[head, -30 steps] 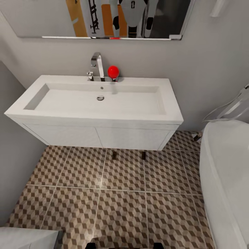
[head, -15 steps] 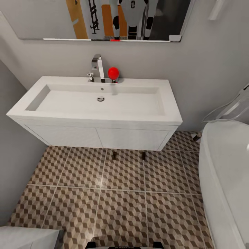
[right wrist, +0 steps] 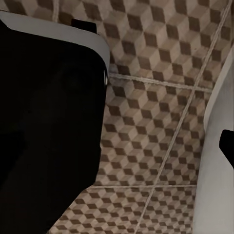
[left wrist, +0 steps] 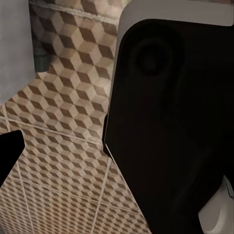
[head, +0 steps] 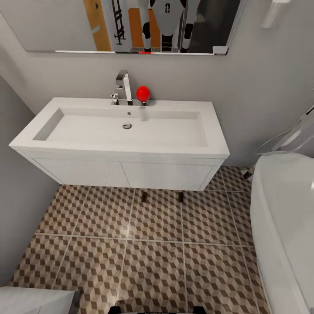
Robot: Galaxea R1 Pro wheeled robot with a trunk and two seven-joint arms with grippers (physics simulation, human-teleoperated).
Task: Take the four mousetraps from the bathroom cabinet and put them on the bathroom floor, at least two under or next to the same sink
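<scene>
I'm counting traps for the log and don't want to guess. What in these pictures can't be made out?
- Two small dark things on the floor by the sink, head view: too small to confirm as mousetraps.
- Space under the sink: hidden by its front.
- Both grippers, wrist views: only dark tips at the picture edges, so open or shut is unclear.
- Bathtub: cut off by the edge.

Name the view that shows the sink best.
The head view: the whole sink with its tap and vanity sits in the middle. Both wrist views look down at floor tiles and dark robot parts.
</scene>
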